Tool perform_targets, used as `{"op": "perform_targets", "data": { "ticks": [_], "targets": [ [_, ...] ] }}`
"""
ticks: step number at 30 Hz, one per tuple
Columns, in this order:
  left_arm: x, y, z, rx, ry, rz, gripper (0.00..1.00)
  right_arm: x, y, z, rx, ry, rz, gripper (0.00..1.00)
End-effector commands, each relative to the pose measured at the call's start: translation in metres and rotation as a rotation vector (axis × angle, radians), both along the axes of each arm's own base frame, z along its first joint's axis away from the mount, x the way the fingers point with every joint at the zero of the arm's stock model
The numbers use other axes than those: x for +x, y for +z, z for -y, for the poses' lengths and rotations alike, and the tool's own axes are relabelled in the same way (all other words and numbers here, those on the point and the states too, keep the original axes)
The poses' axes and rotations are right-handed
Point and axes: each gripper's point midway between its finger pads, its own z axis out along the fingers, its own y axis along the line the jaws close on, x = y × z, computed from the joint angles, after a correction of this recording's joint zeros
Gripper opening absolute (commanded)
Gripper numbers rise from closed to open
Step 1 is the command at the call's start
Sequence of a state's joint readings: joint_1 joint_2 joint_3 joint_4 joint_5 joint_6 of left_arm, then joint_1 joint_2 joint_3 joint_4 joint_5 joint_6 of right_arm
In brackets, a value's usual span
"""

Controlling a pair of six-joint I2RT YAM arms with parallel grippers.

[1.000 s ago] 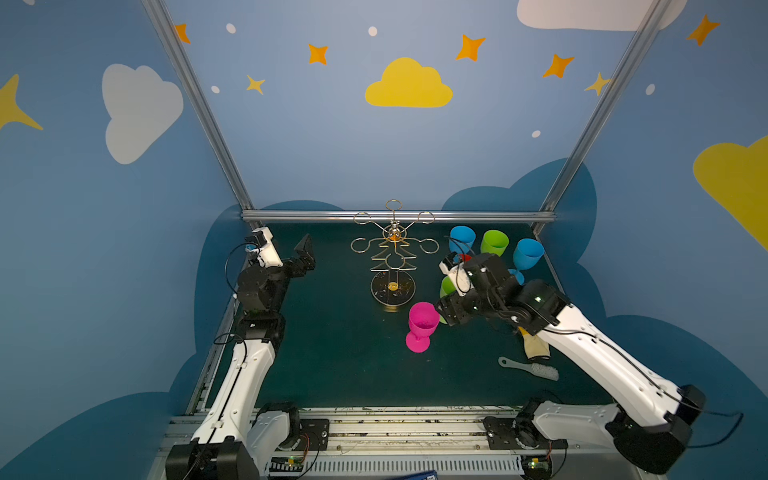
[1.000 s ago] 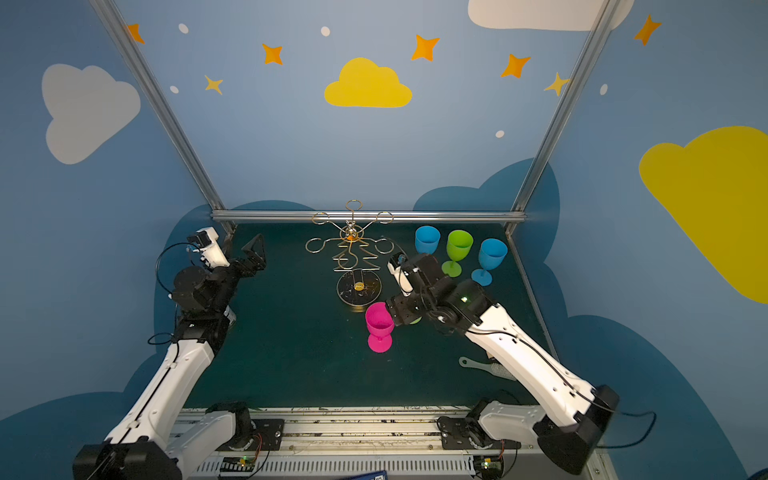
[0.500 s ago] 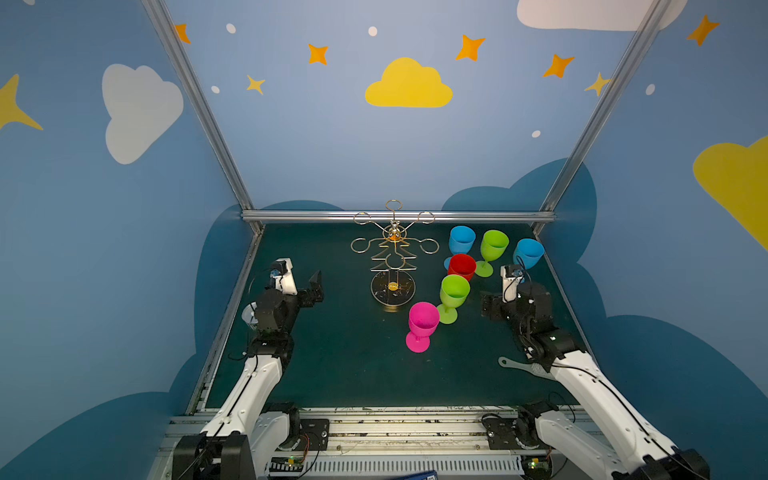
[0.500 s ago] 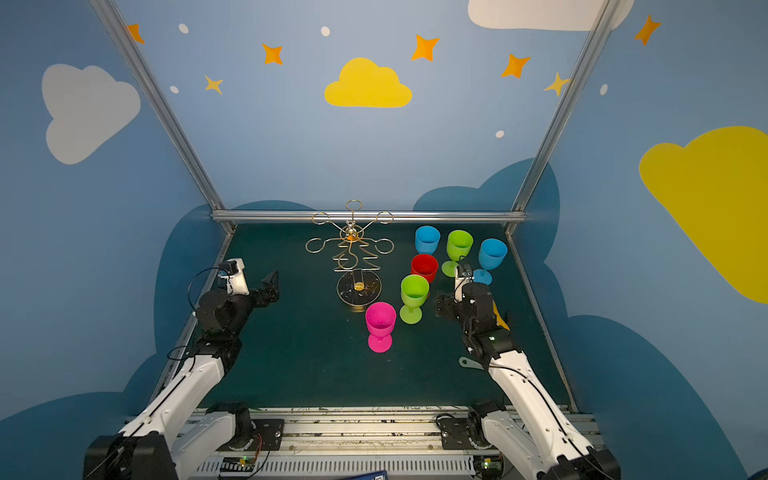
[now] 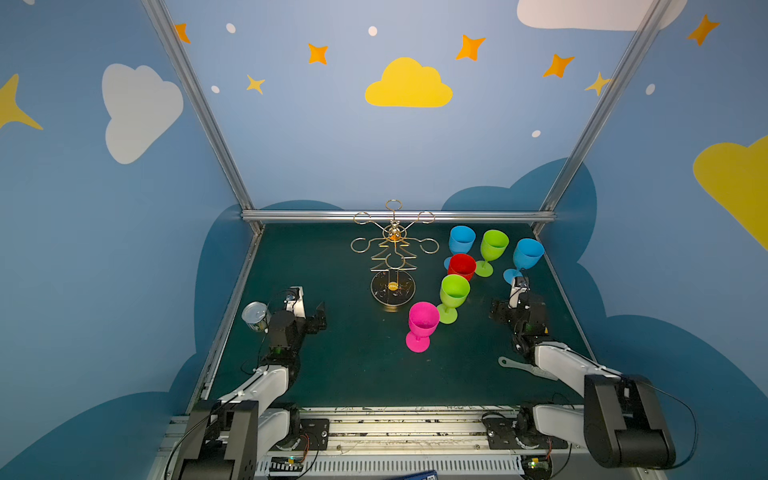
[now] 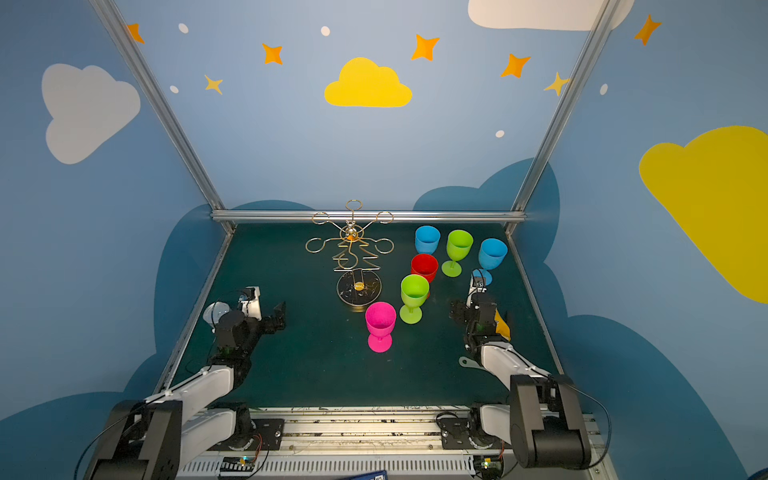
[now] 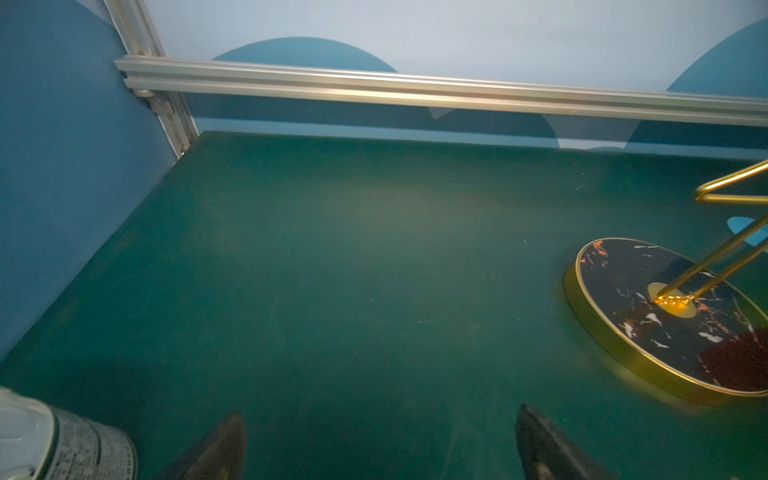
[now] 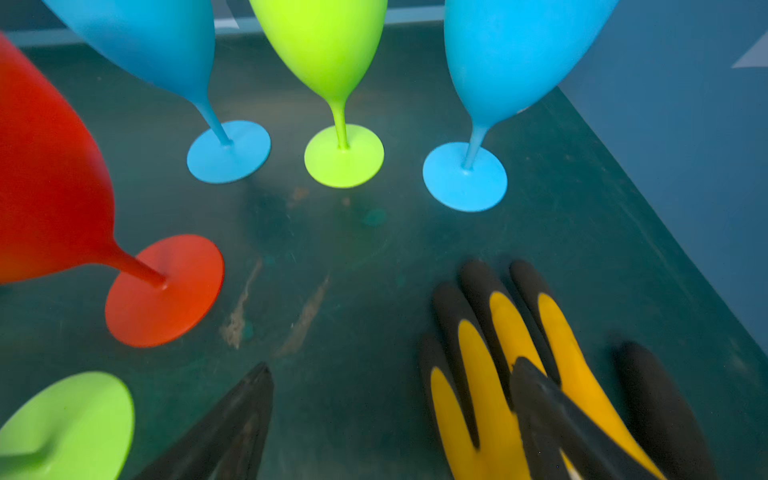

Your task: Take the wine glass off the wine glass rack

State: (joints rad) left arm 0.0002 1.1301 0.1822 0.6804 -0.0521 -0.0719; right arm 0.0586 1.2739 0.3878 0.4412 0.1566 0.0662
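Note:
The gold wine glass rack (image 5: pixel 392 249) stands at the back middle on its round dark base (image 7: pixel 665 316), and its ring arms hold nothing. Several wine glasses stand upright on the green mat to its right: pink (image 5: pixel 423 322), green (image 5: pixel 454 293), red (image 5: pixel 462 266), and further back blue (image 5: pixel 461 241), green (image 5: pixel 493 247) and blue (image 5: pixel 528 254). My left gripper (image 5: pixel 318 318) (image 7: pixel 380 415) hovers low at the left, open and empty. Low at the right, my right gripper (image 5: pixel 496 311) (image 8: pixel 390 365) is open and empty, apart from the glasses.
A tin can (image 5: pixel 255 316) sits beside my left wrist by the left wall. A yellow and black glove (image 8: pixel 519 353) lies under my right gripper's fingers. A grey flat tool (image 5: pixel 519 366) lies by the right forearm. A metal rail (image 5: pixel 399 216) bounds the back.
Both arms have pulled back and down toward the front. My right gripper has drawn away from the near green glass, which now stands free beside the pink one.

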Motion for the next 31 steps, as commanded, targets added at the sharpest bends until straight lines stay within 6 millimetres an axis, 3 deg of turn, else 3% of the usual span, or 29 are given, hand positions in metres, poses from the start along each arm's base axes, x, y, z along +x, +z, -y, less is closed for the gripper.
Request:
{"op": "perform_targets", "data": {
  "ticks": [1,5,10,15,27,31],
  "targets": [
    [0.017,0.02,-0.001,0.005,-0.007,0.075,1.0,0.016,0.008,-0.011,0.049,0.066,0.091,0.88],
    [0.029,0.016,-0.004,0.051,-0.008,0.071,1.0,0.021,0.0,-0.011,0.052,0.055,0.054,0.88],
    [0.042,-0.007,-0.008,0.04,0.021,0.089,1.0,0.025,0.0,-0.009,0.022,0.018,0.034,0.88],
    [0.054,-0.018,-0.017,0.046,0.069,-0.004,1.0,0.03,-0.002,-0.013,-0.008,0.014,0.003,0.88],
    [0.061,-0.021,-0.021,0.051,0.084,-0.062,1.0,0.035,-0.006,-0.015,0.026,0.053,-0.031,0.88],
    [0.061,-0.021,-0.02,0.053,0.076,-0.065,1.0,0.032,-0.004,-0.008,0.02,0.009,-0.017,0.88]
  ]
}}
